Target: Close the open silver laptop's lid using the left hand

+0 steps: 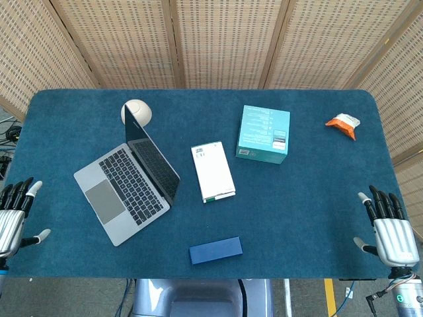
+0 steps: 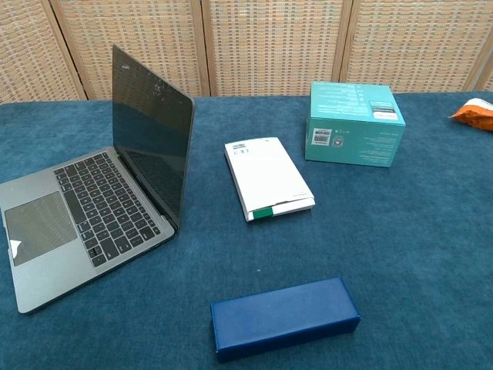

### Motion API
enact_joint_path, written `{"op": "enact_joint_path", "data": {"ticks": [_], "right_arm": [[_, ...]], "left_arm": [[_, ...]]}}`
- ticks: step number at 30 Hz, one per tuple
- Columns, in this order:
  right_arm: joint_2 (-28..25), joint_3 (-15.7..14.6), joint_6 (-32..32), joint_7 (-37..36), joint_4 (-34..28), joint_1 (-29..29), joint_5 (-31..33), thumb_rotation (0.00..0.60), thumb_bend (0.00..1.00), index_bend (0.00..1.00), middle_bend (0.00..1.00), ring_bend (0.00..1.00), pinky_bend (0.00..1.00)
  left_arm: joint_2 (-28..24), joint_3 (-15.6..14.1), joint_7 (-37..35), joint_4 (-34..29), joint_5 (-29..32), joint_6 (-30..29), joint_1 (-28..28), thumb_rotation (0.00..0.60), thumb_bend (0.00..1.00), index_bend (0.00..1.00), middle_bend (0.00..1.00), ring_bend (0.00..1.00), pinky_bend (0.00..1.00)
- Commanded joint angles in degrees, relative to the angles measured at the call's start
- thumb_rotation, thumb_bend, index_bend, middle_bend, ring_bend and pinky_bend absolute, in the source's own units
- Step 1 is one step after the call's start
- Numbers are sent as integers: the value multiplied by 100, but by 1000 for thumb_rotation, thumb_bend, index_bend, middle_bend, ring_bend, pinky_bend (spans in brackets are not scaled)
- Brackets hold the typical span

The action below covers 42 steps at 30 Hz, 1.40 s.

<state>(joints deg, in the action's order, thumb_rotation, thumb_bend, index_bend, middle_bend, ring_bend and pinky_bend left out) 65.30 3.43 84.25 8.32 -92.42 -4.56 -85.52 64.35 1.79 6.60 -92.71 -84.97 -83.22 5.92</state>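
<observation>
We see the silver laptop point(image 1: 129, 185) standing open on the left part of the blue counter point(image 1: 304, 198), its screen upright. Our left hand point(image 1: 14, 211) hovers at the counter's left edge, fingers spread and empty; our right hand point(image 1: 390, 224) does likewise at the right edge.

Table point(image 1: 317, 218) inventory: the laptop point(image 1: 125, 185) stood open at the left, lid upright, with a round object point(image 1: 137, 112) just behind it; a flat box point(image 1: 213, 172) lay to its right near the middle, a larger box point(image 1: 264, 134) behind and right of that, and a snack packet point(image 1: 343, 124) far right toward the back. A long narrow box point(image 1: 216, 250) lay at the front edge. The left hand point(image 1: 14, 211) sat off the table's left edge, the right hand point(image 1: 390, 228) at the right edge — both well apart from everything.
</observation>
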Motion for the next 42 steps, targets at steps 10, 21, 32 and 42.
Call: {"op": "enact_joint_path", "data": {"ticks": [10, 21, 32, 42], "right_arm": [[-3, 1, 36, -73, 7, 9, -31, 600, 7, 105, 0, 0, 0], [-6, 0, 61, -93, 15, 15, -54, 600, 20, 105, 0, 0, 0], [-17, -24, 69, -94, 16, 26, -87, 600, 19, 105, 0, 0, 0], [-10, -27, 43, -106, 21, 21, -75, 600, 20, 105, 0, 0, 0]], "left_arm": [[-21, -25, -9, -42, -35, 19, 12, 600, 46, 0, 0, 0, 0], [-66, -36, -35, -91, -72, -17, -1, 600, 54, 0, 0, 0, 0], [-85, -69, -21, -138, -123, -11, 1, 600, 77, 0, 0, 0, 0], [-75, -88, 9, -150, -160, 36, 31, 600, 140, 0, 0, 0, 0]]}}
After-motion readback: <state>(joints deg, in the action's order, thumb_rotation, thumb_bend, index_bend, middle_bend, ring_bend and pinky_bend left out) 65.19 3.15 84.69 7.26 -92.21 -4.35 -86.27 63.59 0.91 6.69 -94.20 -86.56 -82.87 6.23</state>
